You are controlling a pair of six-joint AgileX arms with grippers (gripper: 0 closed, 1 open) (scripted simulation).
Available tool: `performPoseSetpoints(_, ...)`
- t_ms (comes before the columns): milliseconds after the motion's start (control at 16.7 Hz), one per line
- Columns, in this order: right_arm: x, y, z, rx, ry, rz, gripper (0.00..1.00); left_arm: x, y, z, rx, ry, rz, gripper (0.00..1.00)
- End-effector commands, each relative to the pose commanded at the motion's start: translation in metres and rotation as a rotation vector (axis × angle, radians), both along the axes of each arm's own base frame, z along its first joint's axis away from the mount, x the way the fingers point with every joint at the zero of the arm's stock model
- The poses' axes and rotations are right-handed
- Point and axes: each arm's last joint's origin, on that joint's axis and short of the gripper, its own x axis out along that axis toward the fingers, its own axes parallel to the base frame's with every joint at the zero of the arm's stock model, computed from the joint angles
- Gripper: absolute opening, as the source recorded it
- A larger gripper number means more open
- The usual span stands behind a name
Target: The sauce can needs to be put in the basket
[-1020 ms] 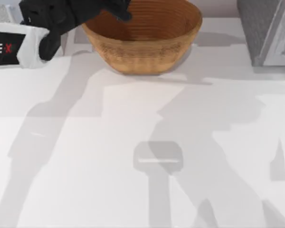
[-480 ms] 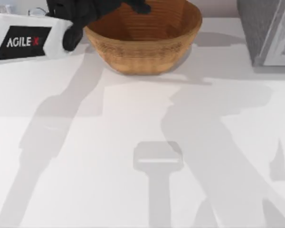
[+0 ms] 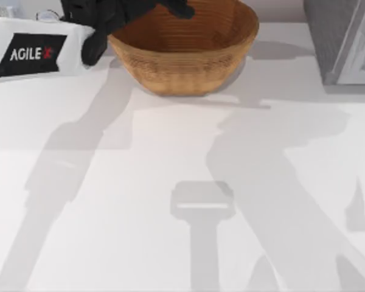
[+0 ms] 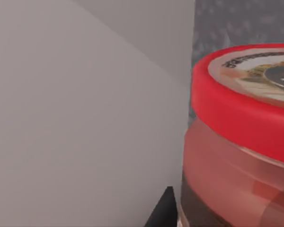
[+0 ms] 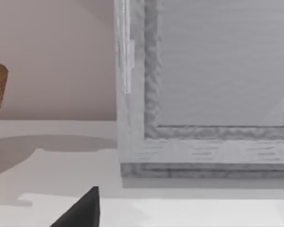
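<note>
We find our left end effector (image 3: 173, 7) at about 12 o'clock on the bench (image 3: 170, 182), poised over the basket's (image 3: 185, 52) 10 o'clock rim, with the white left arm (image 3: 33, 52) reaching in from 9 o'clock. In the left wrist view the sauce can (image 4: 241, 142) sits close against the camera with one dark fingertip (image 4: 163, 210) beside it, so it appears pinched, though the contact itself is hidden. The right arm shows a dark fingertip (image 5: 83, 208) near the grey box (image 5: 203, 94) at 2 o'clock; whether its fingers are spread we cannot tell.
</note>
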Motion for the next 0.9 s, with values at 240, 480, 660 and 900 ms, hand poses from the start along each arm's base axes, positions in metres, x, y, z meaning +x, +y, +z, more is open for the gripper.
performPoseSetpoints(240, 0.0, 0.0, 0.0, 0.0, 0.0, 0.0, 1.0, 0.0, 0.0, 0.0, 0.0, 0.0, 0.0, 0.6)
performPoseSetpoints(480, 0.0, 0.0, 0.0, 0.0, 0.0, 0.0, 1.0, 0.0, 0.0, 0.0, 0.0, 0.0, 0.0, 0.9)
performPoseSetpoints(660, 0.0, 0.0, 0.0, 0.0, 0.0, 0.0, 1.0, 0.0, 0.0, 0.0, 0.0, 0.0, 0.0, 1.0)
performPoseSetpoints(900, 0.0, 0.0, 0.0, 0.0, 0.0, 0.0, 1.0, 0.0, 0.0, 0.0, 0.0, 0.0, 0.0, 1.0)
